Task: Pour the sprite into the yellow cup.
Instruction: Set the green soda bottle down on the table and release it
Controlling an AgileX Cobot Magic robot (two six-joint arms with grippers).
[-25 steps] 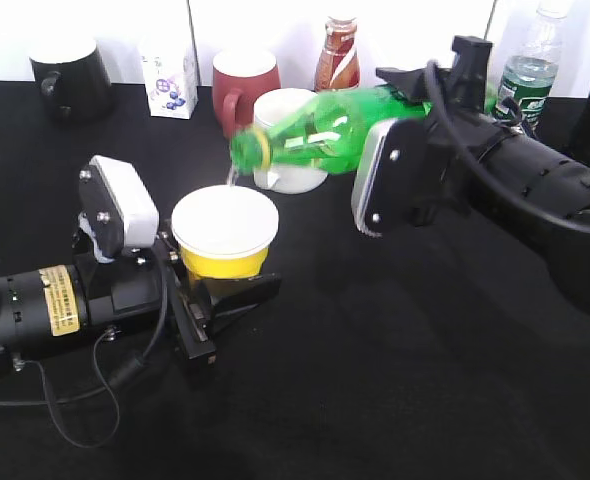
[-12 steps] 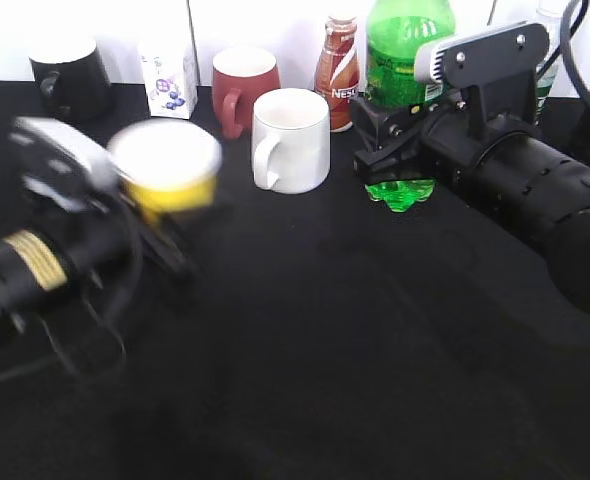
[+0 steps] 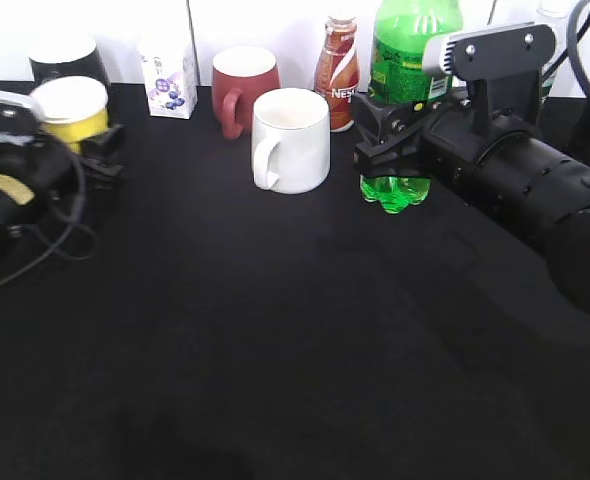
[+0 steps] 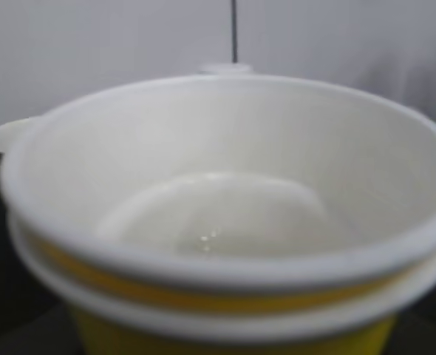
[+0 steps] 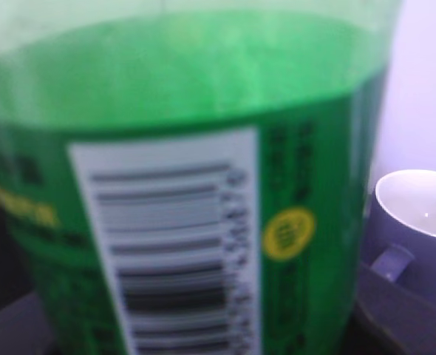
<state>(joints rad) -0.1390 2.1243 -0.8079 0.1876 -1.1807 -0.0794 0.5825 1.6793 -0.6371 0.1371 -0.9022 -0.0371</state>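
The sprite (image 3: 411,55) is a bright-green bottle held upright at the back right, its lobed base (image 3: 396,191) clearly above the black table. My right gripper (image 3: 389,127) is shut on its lower body. In the right wrist view the sprite (image 5: 307,148) fills the frame with its white barcode patch; the jaws are hidden. The yellow cup (image 3: 71,108) is at the far left, held upright in my left gripper (image 3: 95,155). In the left wrist view the yellow cup (image 4: 218,222) fills the frame and a little clear liquid lies at its bottom.
A white mug (image 3: 291,140) stands left of the sprite, and a grey mug shows in the right wrist view (image 5: 417,214). Along the back are a black mug (image 3: 67,62), milk carton (image 3: 168,70), red mug (image 3: 243,85), brown bottle (image 3: 338,60) and water bottle (image 3: 531,60).
The sprite went from tilted, pouring over the cup, to upright at the back right. My left gripper carried the yellow cup from the table's middle to the far left.
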